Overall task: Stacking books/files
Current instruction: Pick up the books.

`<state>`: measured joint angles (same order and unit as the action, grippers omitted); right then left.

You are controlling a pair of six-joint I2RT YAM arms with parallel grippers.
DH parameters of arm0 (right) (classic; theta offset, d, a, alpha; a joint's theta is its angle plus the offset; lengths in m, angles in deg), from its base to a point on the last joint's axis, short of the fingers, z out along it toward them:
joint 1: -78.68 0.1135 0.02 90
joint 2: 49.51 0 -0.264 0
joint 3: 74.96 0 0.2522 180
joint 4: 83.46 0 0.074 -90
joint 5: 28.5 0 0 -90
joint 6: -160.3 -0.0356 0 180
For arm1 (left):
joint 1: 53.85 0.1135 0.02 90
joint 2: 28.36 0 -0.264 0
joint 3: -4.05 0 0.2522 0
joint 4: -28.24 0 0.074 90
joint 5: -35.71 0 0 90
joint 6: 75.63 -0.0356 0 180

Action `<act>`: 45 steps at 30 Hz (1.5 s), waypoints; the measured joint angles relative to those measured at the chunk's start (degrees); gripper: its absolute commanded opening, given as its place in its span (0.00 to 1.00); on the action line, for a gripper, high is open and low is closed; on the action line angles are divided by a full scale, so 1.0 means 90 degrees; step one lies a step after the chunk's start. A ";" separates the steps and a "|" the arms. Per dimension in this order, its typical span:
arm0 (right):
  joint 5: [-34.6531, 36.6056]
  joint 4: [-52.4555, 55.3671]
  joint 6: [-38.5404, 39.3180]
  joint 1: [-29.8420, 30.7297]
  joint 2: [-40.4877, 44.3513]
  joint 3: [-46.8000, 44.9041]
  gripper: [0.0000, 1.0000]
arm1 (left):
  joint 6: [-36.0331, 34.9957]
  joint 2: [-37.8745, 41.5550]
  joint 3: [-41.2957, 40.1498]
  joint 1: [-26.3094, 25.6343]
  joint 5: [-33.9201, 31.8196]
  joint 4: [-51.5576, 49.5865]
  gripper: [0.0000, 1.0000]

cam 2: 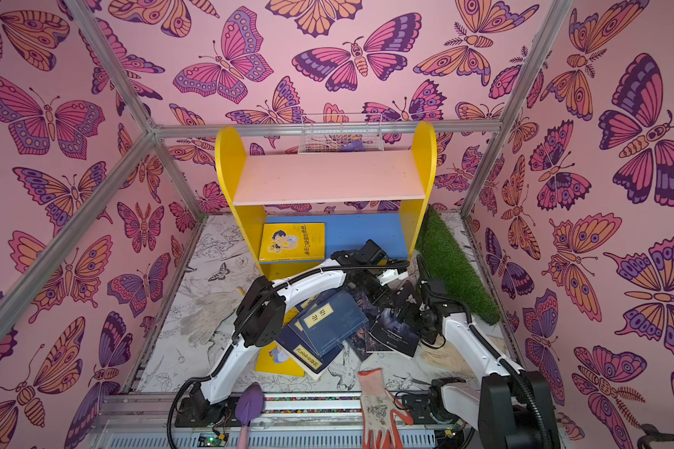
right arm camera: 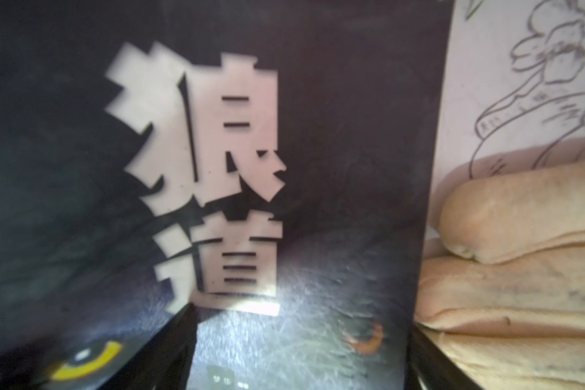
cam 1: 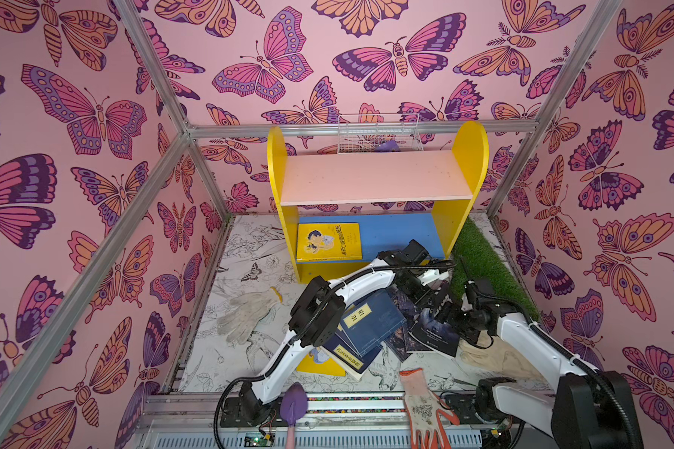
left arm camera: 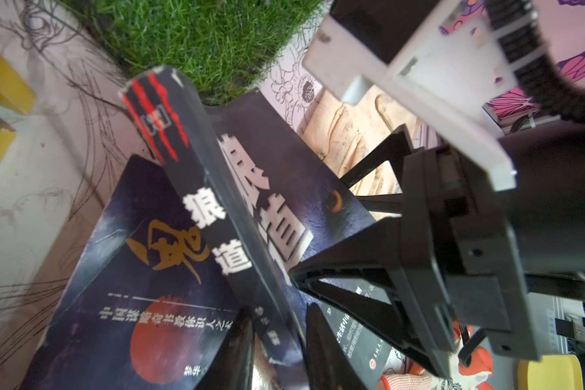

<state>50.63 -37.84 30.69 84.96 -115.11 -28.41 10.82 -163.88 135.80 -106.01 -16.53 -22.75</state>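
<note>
The black wolf-face book (left arm camera: 260, 175) stands tilted up on its edge over the other dark books. My left gripper (left arm camera: 279, 314) is part open around its spine end, one finger on each side. My right gripper (right arm camera: 304, 317) is open, its spread fingers resting against the wolf cover (right arm camera: 318, 135). In both top views the two grippers (cam 1: 430, 299) (cam 1: 450, 307) meet at the right of the pile. Navy books with yellow labels (cam 1: 370, 322) lie fanned under my left arm. A yellow cartoon book (cam 1: 327, 241) lies flat on the blue lower shelf. Another yellow book (cam 1: 320, 363) pokes out beneath the pile.
The yellow shelf unit (cam 1: 460, 155) stands at the back with a wire basket (cam 1: 378, 134) behind it. A grass mat (cam 1: 483, 264) lies at the right. A beige glove (cam 1: 499, 357), a white glove (cam 1: 246, 315), a white-and-orange glove (cam 1: 425, 412) and a purple trowel (cam 1: 294, 404) lie around the pile.
</note>
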 measured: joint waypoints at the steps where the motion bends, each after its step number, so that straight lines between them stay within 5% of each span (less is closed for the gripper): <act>1: 0.0017 0.0000 0.0000 0.0012 0.0000 0.0002 0.84 | -0.0005 -0.0032 0.0039 0.0000 0.0029 -0.0017 0.36; 5: 0.0061 -0.0007 0.0000 0.0056 0.0000 0.0005 0.84 | 0.0012 -0.0165 0.0090 -0.0007 0.0148 -0.0036 0.50; 8: 0.0075 -0.0024 0.0005 0.0070 0.0005 0.0005 0.84 | 0.0083 -0.0233 0.0092 -0.0039 0.0155 -0.0039 0.39; 11: 0.0097 -0.0002 0.0024 0.0085 0.0053 0.0005 0.84 | 0.0185 -0.0265 0.0102 -0.0046 -0.0002 -0.0051 0.00; 20: 0.0748 0.0248 0.0019 0.0158 0.0755 0.0002 0.85 | 0.0299 -0.0109 0.0051 -0.0165 -0.0452 0.0119 0.00; 27: 0.1389 0.0219 0.0146 0.0180 0.1571 0.0022 0.85 | 0.0658 0.2120 -0.2793 -0.0182 -0.0979 0.1486 0.00; 30: 0.1591 0.0185 0.0308 0.0311 0.1685 0.0177 0.85 | 0.1222 0.3684 -0.4471 0.0231 -0.0899 0.2686 0.00; 34: 0.1778 0.0085 0.0503 0.0648 0.1683 0.0495 0.85 | 0.1892 0.4942 -0.5608 0.0877 -0.0884 0.3949 0.00; 45: 0.2368 -0.0257 0.0748 0.1938 0.1260 0.1243 0.86 | 0.4272 0.6314 -0.7924 0.1336 -0.2395 0.6703 0.00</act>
<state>71.94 -40.16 37.42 102.40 -103.77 -17.22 49.27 -107.05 64.48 -93.99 -38.08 37.57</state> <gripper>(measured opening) 0.855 0.138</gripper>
